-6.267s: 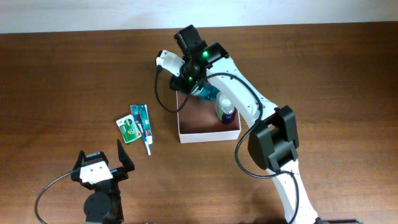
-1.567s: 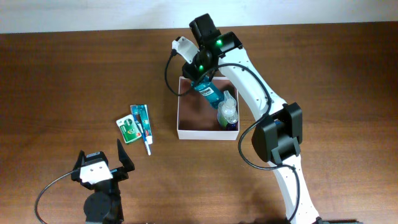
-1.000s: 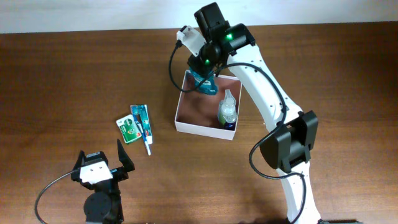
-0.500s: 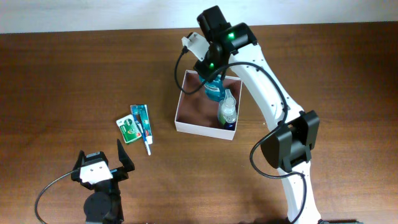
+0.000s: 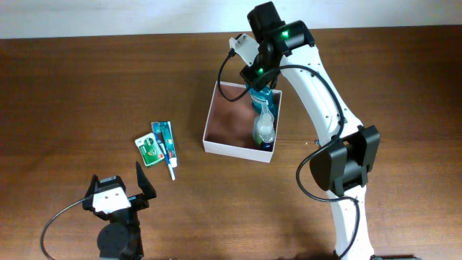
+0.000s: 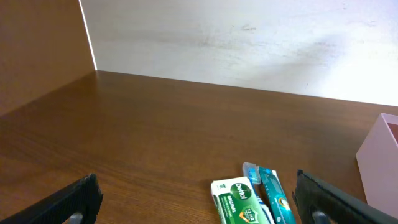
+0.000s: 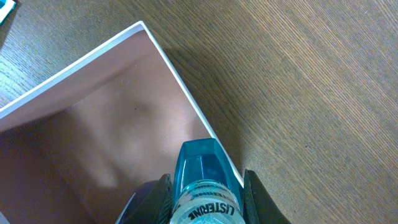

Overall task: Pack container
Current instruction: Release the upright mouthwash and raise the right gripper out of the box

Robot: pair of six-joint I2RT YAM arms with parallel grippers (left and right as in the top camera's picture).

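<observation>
Overhead, the container (image 5: pixel 231 119) sits on the brown worktop (image 5: pixel 86 87), a shallow white-walled square box with a reddish-brown floor, open at the top. The right claw (image 5: pixel 258 81) hangs over the container's far right corner, clenched on a teal mouthwash bottle (image 5: pixel 261 97). In the right wrist view its two fingers (image 7: pixel 148 200) press the bottle (image 7: pixel 202 171) from both sides, with a "LISTERINE" label readable between them. The bottle's end lies over the thin white wall (image 7: pixel 93 59) at that corner. A clear bottle (image 5: pixel 265 128) with a blue cap rests inside the container along its right wall, just beside the teal one; whether the two touch cannot be told.

Left of the container, well apart from it, a green soap box (image 5: pixel 149 149) lies against a toothbrush. The left claw (image 5: pixel 119 189) is farther out on that side, nearer the front edge, its jaws spread wide and grasping nothing. Its wrist camera shows the soap box (image 6: pixel 239 200) ahead and the container's pale wall (image 6: pixel 379 155) at the right.
</observation>
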